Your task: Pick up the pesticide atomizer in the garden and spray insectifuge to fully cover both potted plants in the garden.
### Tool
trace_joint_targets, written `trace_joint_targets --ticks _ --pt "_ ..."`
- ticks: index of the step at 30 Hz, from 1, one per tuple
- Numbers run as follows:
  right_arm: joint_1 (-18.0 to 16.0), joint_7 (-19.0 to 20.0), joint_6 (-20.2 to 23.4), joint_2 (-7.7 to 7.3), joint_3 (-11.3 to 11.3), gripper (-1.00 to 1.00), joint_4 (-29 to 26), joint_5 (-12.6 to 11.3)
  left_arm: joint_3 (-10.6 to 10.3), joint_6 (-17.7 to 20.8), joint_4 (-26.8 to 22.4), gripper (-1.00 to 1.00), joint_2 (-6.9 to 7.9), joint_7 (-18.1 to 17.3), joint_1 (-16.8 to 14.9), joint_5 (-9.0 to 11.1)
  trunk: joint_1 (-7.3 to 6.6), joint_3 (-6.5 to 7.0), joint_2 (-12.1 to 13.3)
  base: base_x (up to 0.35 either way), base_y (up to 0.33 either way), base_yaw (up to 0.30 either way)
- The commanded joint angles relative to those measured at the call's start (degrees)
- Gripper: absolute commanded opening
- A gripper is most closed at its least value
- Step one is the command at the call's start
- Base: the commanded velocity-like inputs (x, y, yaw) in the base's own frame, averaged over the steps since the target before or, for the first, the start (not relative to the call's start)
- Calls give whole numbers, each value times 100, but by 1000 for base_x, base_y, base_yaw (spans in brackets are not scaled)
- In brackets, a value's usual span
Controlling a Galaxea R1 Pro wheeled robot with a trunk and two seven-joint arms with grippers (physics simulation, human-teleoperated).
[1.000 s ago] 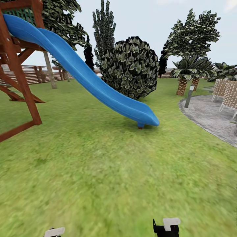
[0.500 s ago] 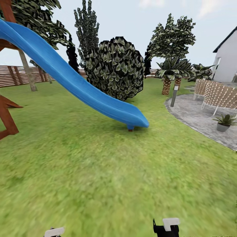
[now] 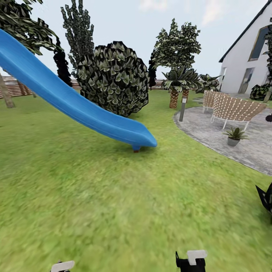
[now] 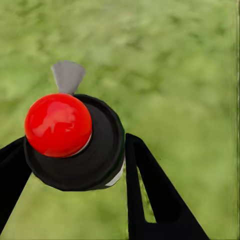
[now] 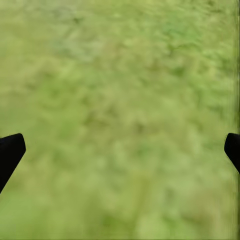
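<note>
In the left wrist view my left gripper (image 4: 75, 152) is shut on the pesticide atomizer (image 4: 95, 150). I see it end-on: a round black sprayer head with a red knob and a thin grey trigger. Lawn lies below it. My right gripper (image 5: 122, 147) is open, its black fingertips (image 5: 10, 152) wide apart over bare grass. In the head view one potted plant (image 3: 235, 135), a low green rosette in a grey pot, stands on the stone patio (image 3: 211, 130) to the right, in front of the woven chairs (image 3: 234, 109). Dark pointed leaves (image 3: 266, 198) poke in at the right edge; I cannot tell what they belong to.
A blue slide (image 3: 75, 105) comes down from the left and ends on the lawn ahead. Behind it stand a big dark bush (image 3: 113, 79), trees and a palm (image 3: 174, 90). A short lamp post (image 3: 183, 109) marks the patio's edge. The white house (image 3: 249, 64) is at the far right.
The whole head view has swung to the right, so the camera turned. The slide's wooden frame has left the picture; the house, chairs and potted plant have come further in. Both arms keep their pose.
</note>
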Motion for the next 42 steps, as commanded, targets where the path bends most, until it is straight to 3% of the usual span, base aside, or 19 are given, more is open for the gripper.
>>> trace_joint_targets --ticks 1,42 --pt "-5 -47 -6 2 -15 100 6 61 -43 -15 2 -100 2 -18 -1 60 2 -6 -2 334 0 -267" --pt "-5 -47 -6 10 -12 100 7 61 -36 -15 10 -100 2 -18 -1 60 2 -6 -2 334 33 -267"
